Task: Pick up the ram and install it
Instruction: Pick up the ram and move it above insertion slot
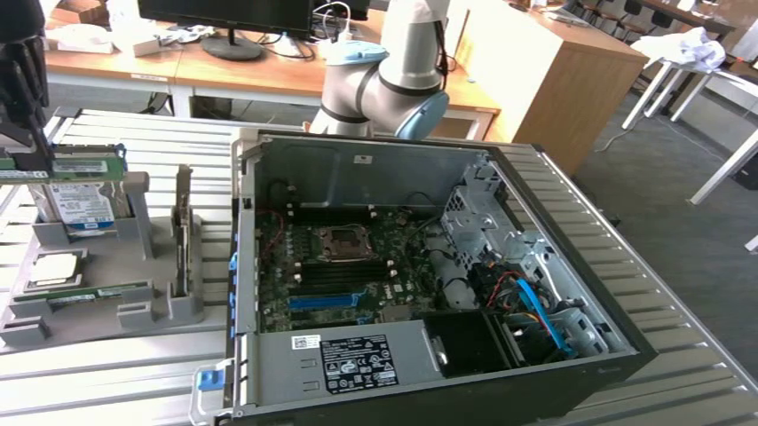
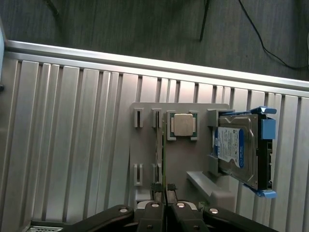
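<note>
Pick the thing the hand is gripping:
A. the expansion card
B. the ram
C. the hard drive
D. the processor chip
B: the hand is shut on the thin green ram, while the hard drive and the processor chip sit in the grey holder.
</note>
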Action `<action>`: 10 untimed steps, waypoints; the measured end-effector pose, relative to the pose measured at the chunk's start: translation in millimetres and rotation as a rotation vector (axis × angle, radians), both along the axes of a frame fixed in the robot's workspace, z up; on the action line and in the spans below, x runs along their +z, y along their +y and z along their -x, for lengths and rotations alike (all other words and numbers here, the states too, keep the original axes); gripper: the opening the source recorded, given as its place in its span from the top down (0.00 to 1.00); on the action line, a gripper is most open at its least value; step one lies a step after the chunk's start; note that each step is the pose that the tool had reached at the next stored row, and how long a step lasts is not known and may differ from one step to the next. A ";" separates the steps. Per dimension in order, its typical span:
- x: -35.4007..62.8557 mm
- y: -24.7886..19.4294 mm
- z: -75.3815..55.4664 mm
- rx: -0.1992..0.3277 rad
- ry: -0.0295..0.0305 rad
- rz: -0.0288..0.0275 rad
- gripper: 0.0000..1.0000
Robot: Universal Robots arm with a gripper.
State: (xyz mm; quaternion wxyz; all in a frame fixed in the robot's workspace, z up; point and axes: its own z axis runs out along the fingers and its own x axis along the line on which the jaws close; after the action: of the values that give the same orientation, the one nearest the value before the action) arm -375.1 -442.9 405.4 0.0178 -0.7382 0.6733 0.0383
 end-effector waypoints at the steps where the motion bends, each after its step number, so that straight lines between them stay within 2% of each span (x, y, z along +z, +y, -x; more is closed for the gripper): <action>1: 0.0 0.0 -1.2 0.000 -0.0001 0.0000 0.88; 10: 0.0 0.0 -11.9 0.000 0.0000 0.0000 0.88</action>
State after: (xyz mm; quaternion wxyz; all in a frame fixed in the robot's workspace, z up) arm -363.1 -442.9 405.4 0.0178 -0.7382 0.6733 0.0383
